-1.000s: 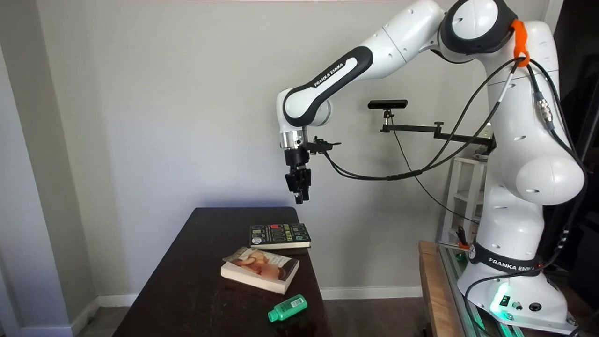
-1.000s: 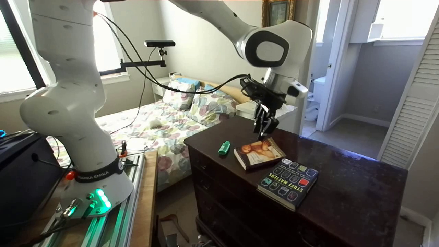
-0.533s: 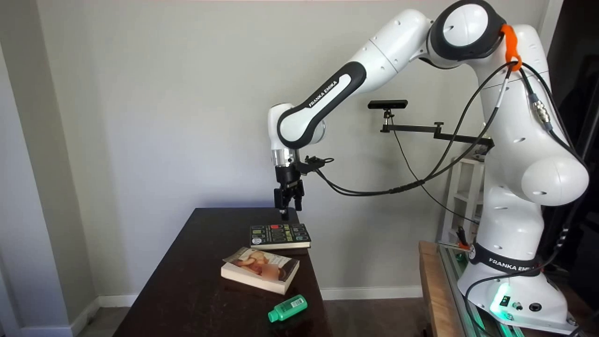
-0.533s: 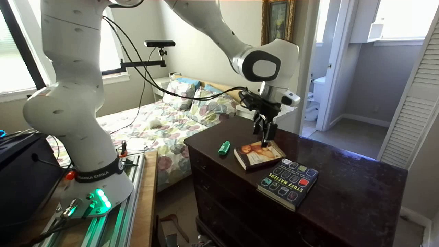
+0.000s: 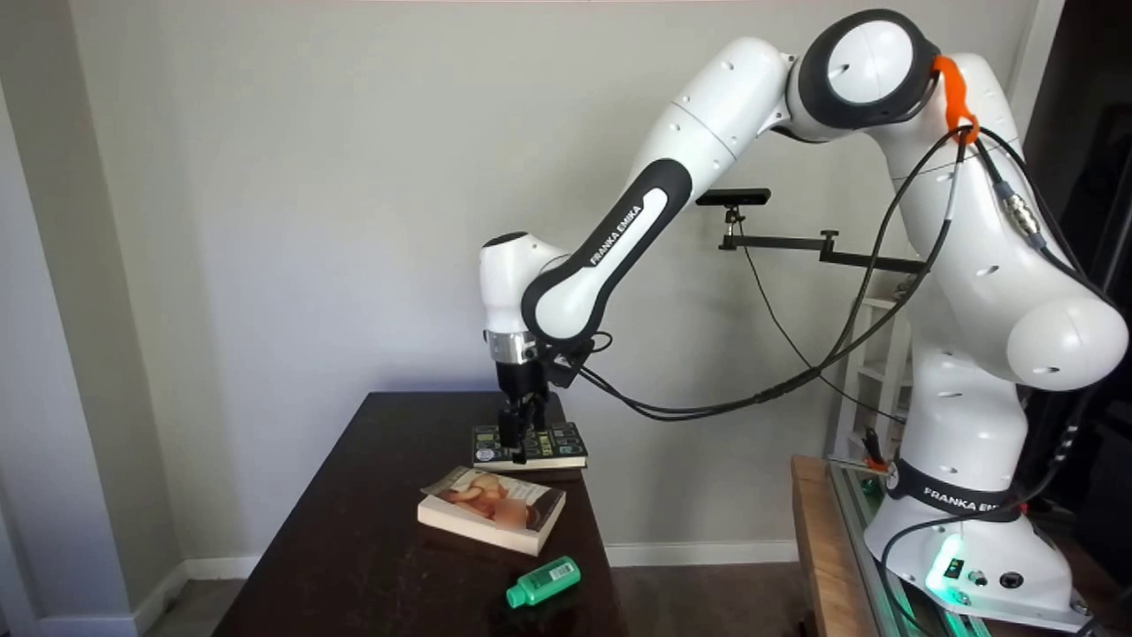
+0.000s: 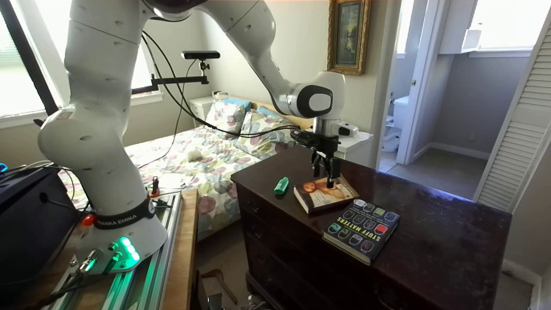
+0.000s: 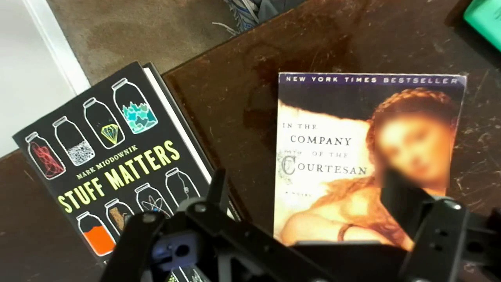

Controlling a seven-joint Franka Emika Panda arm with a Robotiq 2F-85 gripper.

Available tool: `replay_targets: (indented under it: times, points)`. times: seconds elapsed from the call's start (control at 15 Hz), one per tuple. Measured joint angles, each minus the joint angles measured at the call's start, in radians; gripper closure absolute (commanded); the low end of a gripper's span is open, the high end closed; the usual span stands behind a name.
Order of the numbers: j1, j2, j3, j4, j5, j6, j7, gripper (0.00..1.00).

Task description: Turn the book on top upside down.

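Note:
The book on top [image 7: 321,152], tan with a reddish-orange picture and pale page edges, lies cover up on the dark dresser in both exterior views. My gripper [image 6: 323,180] points down above that book [image 6: 320,198], close over its cover in this exterior view. Its fingers are spread wide in the wrist view, with nothing held between them. There, the left fingertip [image 7: 218,178] overlaps the edge of the black book, and the right one crosses the pictured face. My gripper body hides the lower part of the tan cover. Whether the fingers touch anything I cannot tell.
Beside it lies a thinner black book [image 6: 363,232] with coloured jars on its cover. A small green bottle [image 5: 544,582] rests on the other side. The dresser top [image 6: 447,232] has a front edge close to both books. A bed [image 6: 189,159] stands behind.
My gripper has come down towards the books and swung from a tilt to nearly upright. Its fingers have spread from closer together to wide apart. Both books and the bottle have stayed put.

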Motion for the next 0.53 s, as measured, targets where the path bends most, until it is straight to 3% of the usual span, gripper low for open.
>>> replay_targets:
  times: [0.53]
  points:
    - [0.088, 0.062, -0.003, -0.007, -0.062, 0.136, 0.061, 0.0]
